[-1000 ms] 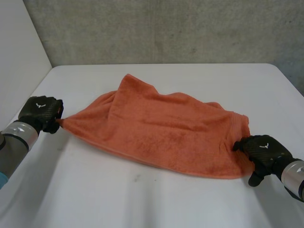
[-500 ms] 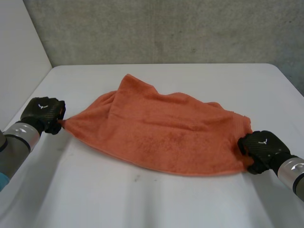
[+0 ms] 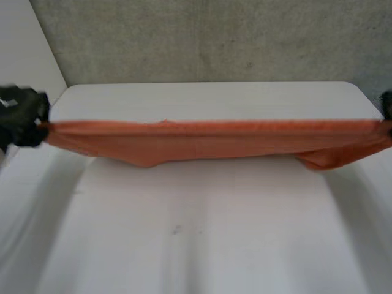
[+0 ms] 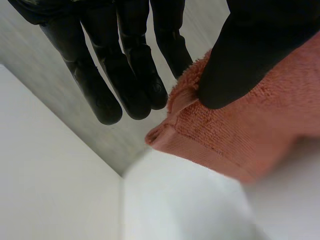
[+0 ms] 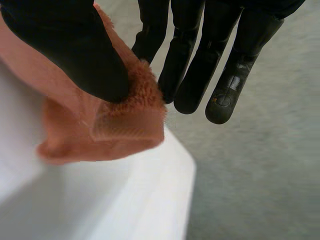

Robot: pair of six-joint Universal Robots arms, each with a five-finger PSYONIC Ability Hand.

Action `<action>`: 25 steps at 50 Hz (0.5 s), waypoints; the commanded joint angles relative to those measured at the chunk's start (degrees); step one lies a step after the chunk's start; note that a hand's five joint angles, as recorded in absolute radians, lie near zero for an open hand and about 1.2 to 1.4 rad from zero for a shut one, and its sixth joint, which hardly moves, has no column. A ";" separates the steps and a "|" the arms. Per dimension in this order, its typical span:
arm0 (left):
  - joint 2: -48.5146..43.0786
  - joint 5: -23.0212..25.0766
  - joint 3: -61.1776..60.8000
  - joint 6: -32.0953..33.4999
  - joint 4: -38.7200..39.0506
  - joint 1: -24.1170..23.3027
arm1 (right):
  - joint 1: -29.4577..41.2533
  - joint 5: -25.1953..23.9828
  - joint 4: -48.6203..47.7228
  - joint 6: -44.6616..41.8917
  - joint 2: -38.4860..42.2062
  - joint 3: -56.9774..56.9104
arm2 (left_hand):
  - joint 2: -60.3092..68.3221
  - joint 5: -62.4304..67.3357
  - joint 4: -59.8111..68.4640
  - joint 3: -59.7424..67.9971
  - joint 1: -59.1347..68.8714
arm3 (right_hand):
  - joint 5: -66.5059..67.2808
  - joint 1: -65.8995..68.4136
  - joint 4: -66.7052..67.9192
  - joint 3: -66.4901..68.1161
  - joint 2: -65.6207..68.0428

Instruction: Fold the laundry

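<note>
Holding the orange towel [image 3: 208,138] strung out between my two hands, I have it lifted above the white table [image 3: 202,245]. Its upper edge runs in a near-straight line from side to side, and the rest hangs in a shallow belly beneath. My left hand [image 3: 21,116] pinches one end corner, thumb pressed down on the terry against my straight fingers, with the hemmed tip poking out just past them. My right hand [image 3: 387,105] does the same at the other end corner, thumb clamping the pile just above the flat woven band. This cloth is soft and limp, light enough for a two-corner pinch. It is thick with loop pile, so I judge it will not slide easily but will droop wherever I do not support it. The hem and woven band look the firmest places to grip, and the corners suit laying it flat and bringing edge to edge.
</note>
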 commanded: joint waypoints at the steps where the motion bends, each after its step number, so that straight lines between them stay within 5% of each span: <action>1: 10.65 0.22 7.42 -0.21 -4.60 0.11 | -2.32 0.18 11.10 1.51 -3.14 -16.29 | 11.45 15.37 11.53 11.72 15.42 | 14.32 24.50 11.78 12.55 12.82; 13: 6.02 -0.40 17.54 0.14 -13.40 -1.03 | -2.15 0.09 16.22 3.72 -0.06 -23.97 | 11.45 15.37 11.53 11.72 15.42 | 14.32 24.50 11.78 12.55 12.82; 21: -9.87 -1.27 18.07 0.31 -14.02 -3.05 | 4.18 2.81 16.92 -0.41 14.53 -22.22 | 11.45 15.37 11.53 11.72 15.42 | 14.32 24.50 11.78 12.55 12.82; 25: -17.99 -4.26 21.15 0.66 -14.11 -5.60 | 8.83 8.42 16.39 -2.69 24.86 -23.53 | 11.45 15.37 11.53 11.72 15.42 | 14.32 24.50 11.78 12.55 12.82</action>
